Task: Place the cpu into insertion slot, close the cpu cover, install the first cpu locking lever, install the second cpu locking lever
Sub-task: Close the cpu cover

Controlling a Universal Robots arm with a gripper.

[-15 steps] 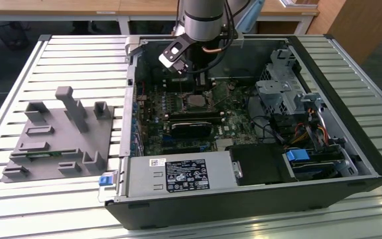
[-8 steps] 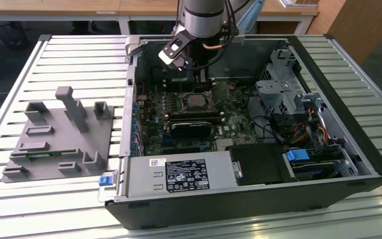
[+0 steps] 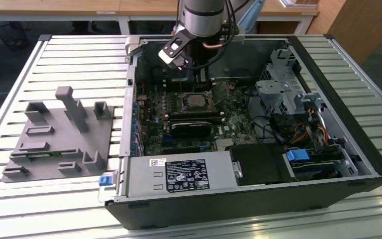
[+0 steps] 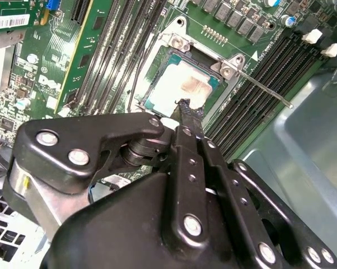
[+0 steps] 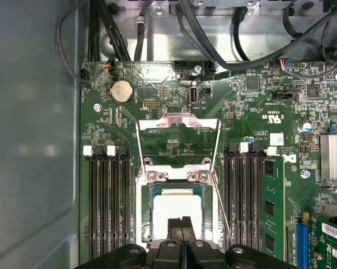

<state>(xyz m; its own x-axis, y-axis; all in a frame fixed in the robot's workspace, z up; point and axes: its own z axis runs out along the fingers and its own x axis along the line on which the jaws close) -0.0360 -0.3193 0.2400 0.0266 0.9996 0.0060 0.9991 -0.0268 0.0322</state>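
Observation:
The cpu (image 5: pixel 177 208) lies flat in the insertion slot (image 5: pixel 148 208) on the green board, its pale metal top facing up; it also shows in the second wrist view (image 4: pixel 182 84). The cpu cover (image 5: pixel 178 119) is swung open and back from the socket, with the board visible through its window. One thin locking lever (image 4: pixel 263 89) stands raised beside the socket. My gripper (image 5: pixel 181 223) is shut, fingers pressed together with nothing between them, its tips just over the cpu's near edge. In the exterior view the gripper (image 3: pixel 200 74) hangs above the slot (image 3: pixel 194 101) inside the case.
Black memory slots (image 5: pixel 107 207) flank the socket on both sides. Cables (image 5: pixel 213 45) run along the case wall behind the board. In the exterior view a drive cage (image 3: pixel 284 92) and a power supply (image 3: pixel 177 175) crowd the case, and a grey fixture (image 3: pixel 61 137) sits at the exterior view's left.

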